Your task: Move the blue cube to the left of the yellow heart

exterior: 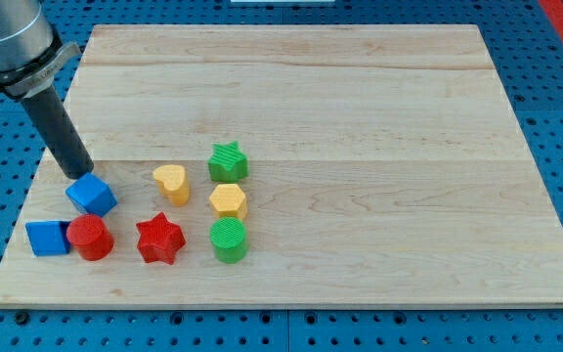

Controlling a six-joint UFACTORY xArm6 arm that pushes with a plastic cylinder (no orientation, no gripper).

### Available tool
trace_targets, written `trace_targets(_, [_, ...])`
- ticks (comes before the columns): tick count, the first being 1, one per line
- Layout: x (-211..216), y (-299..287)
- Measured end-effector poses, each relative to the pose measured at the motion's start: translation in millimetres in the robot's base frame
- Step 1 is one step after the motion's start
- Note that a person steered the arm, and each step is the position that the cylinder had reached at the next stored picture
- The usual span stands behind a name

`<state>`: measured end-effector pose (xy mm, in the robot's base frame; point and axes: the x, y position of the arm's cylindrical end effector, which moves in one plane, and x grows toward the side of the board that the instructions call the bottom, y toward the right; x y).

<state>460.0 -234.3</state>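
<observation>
The blue cube [92, 195] sits on the wooden board [360, 117] near its left edge, turned at an angle. The yellow heart [171, 182] lies to its right, a block's width apart. My tip [79, 174] rests on the board just above and left of the blue cube, touching or almost touching its upper corner. The dark rod rises from the tip toward the view's top left.
A second blue block [47, 238] and a red cylinder [90, 238] sit just below the blue cube. A red star [159, 241], green cylinder [229, 241], yellow hexagon [228, 201] and green star [228, 161] cluster around the heart's right and bottom.
</observation>
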Motion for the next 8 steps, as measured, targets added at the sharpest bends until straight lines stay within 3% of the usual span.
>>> trace_targets(3, [-0.7,7.4])
trace_targets(5, [46.0,-38.6])
trace_targets(7, [27.9,25.7])
trace_targets(8, [20.7,25.8])
